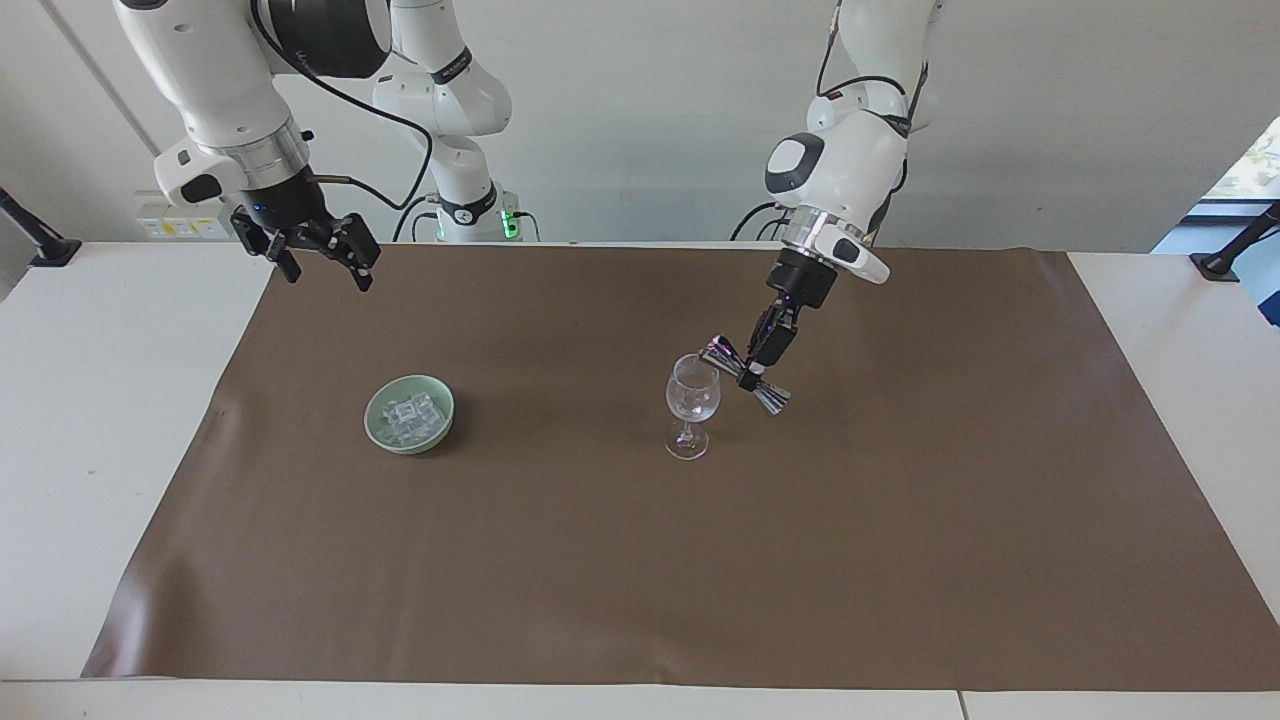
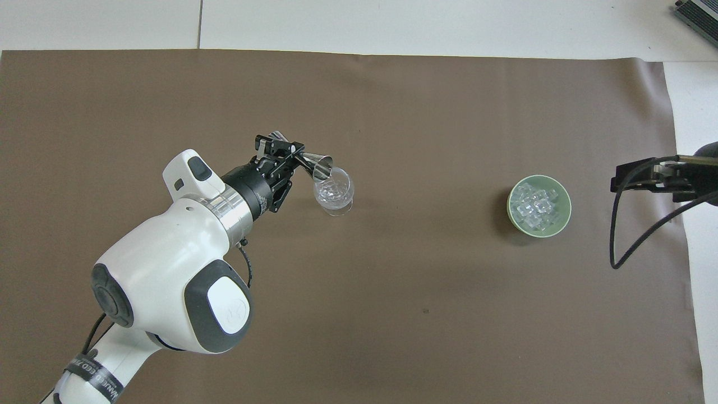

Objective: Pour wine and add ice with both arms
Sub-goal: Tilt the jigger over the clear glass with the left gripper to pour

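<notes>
I see bright, even daylight, perhaps from the window (image 1: pixel 1255 160) at the left arm's end. Soft shadows hug the bowl (image 2: pixel 539 206) and glass (image 1: pixel 692 405). Both views look sharp, without glare.

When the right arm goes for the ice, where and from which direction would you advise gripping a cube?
Probably from straight above. The ice lies heaped in the bowl, whose wall blocks a side approach. I would close across two flat faces of a top cube. The right gripper waits open.
</notes>
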Action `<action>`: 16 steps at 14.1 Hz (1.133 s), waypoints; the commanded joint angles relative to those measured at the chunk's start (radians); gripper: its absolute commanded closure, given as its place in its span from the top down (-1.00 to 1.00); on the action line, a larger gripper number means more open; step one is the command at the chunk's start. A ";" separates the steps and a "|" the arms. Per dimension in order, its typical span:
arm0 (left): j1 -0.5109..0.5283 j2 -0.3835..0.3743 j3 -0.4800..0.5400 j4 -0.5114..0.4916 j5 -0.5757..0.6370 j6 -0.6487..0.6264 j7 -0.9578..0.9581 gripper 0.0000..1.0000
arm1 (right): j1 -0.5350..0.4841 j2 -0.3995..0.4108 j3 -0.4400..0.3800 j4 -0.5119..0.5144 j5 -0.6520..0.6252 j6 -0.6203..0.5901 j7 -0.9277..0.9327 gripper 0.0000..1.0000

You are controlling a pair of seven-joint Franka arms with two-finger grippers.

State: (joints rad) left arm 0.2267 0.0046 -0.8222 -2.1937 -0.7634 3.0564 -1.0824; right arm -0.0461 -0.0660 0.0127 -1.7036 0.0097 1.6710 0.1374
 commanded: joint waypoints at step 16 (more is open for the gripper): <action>-0.012 -0.031 -0.009 -0.066 0.211 0.143 0.098 -1.00 | -0.011 -0.001 0.004 0.009 0.010 -0.016 0.013 1.00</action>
State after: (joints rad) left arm 0.2261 0.0021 -0.8363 -2.2313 -0.5928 3.1754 -0.9878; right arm -0.0461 -0.0660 0.0127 -1.7036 0.0097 1.6710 0.1374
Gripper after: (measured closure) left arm 0.793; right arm 0.000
